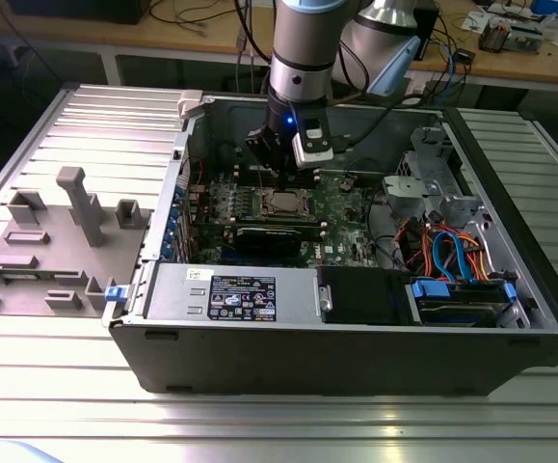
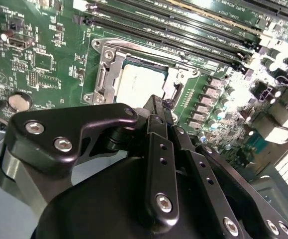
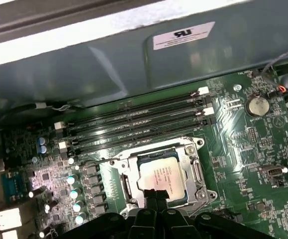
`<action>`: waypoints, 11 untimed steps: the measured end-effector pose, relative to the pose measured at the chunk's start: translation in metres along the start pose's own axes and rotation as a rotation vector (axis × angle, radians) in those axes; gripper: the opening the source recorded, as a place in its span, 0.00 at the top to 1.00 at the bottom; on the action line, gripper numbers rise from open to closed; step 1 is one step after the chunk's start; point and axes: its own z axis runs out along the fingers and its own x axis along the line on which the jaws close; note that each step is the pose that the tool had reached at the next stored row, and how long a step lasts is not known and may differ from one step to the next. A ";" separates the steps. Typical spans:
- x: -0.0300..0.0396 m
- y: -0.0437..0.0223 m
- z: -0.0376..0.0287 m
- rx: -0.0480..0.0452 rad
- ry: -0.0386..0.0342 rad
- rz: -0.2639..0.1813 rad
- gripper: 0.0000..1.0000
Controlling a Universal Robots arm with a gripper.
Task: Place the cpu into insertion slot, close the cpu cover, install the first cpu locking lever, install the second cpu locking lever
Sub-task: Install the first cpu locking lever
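Already in place, the small square cpu with a dull silver-grey metal top (image 3: pixel 158 175) lay flat in its socket, at the middle of the green motherboard (image 3: pixel 248 144). The thin metal cpu cover with a square window (image 3: pixel 194 172) appeared to lie down around the chip, framing it on every side. Whether the thin locking levers along the socket's edges were latched could not be told.

The black two-fingered gripper (image 3: pixel 157 195) hung close above the near edge of the socket, its fingertips together and holding nothing. In the exterior view it stood just above the chip, inside the open grey metal computer case (image 1: pixel 356 338), which rested on a ribbed metal surface (image 1: pixel 259 424).

Several things could go wrong. If the chip were not seated squarely, pressure on the cover would likely bend the socket's contacts. The narrow fingertips could slip off a springy lever, letting it snap back. A sideways slide could also knock the long black memory slots (image 3: pixel 134 117) just beyond the socket or scrape the board.
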 end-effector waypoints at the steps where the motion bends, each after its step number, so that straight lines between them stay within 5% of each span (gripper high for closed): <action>1: 0.0000 0.0000 0.0001 -0.0004 -0.0026 -0.007 0.89; 4: -0.0001 0.0001 0.0002 -0.0019 -0.0130 -0.034 0.89; 11: 0.0000 0.0000 0.0005 0.0039 -0.0065 -0.174 0.89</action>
